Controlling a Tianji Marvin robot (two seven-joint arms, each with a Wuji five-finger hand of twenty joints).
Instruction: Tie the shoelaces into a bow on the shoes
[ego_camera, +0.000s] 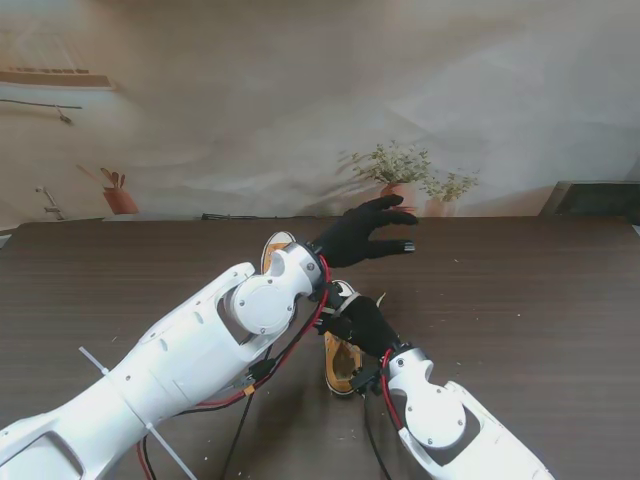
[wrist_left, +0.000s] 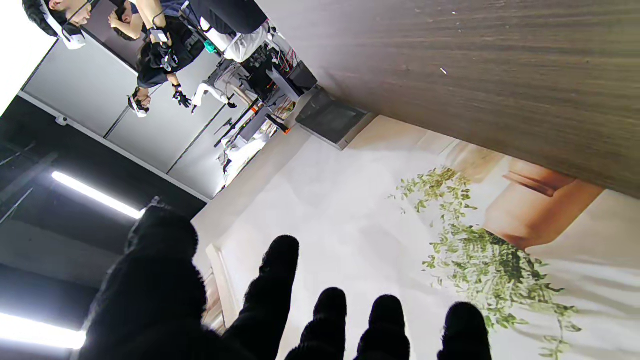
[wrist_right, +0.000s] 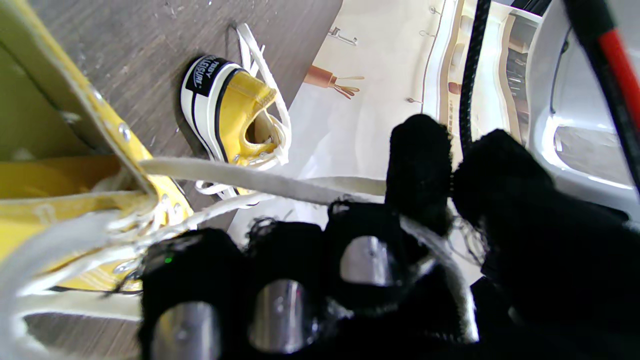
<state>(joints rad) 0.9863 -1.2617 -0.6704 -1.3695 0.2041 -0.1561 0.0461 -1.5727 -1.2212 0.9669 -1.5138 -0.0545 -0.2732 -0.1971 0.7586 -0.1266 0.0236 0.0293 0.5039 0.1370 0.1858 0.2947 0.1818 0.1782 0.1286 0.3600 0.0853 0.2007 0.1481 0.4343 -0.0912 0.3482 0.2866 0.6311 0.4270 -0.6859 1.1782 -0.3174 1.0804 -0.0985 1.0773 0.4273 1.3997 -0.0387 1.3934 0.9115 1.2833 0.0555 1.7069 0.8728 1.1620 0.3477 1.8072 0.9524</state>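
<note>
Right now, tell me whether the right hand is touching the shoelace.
Touching. The right wrist view shows the shoelace running from the near yellow shoe straight into the right hand, pinched between two black fingers.

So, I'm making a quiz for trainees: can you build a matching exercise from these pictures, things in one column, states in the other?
Things:
1. left hand
2. right hand
3. farther yellow canvas sneaker
4. flat white shoelace

States:
a. pulled taut
b. lying untouched on the dark wooden table
c. open, fingers spread
d. shut on a lace

Pairs: 1-c, 2-d, 3-b, 4-a
</note>
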